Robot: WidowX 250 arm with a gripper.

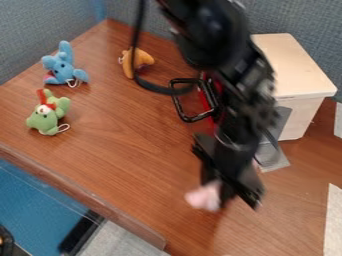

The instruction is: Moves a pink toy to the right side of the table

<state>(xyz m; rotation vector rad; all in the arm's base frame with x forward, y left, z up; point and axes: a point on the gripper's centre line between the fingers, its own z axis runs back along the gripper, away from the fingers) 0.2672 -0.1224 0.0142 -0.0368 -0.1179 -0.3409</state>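
The black gripper (226,192) hangs over the front right part of the wooden table, blurred. It is shut on the pink toy (203,197), which sticks out to the left of the fingertips. The toy's right part is hidden by the gripper. A dark patch on the wood below looks like their shadow.
A blue toy (62,68) and a green toy (48,114) lie on the table (127,150) at the left, an orange toy (135,62) farther back. Behind the arm are a red object with a black handle (189,118) and a pale wooden box (294,65).
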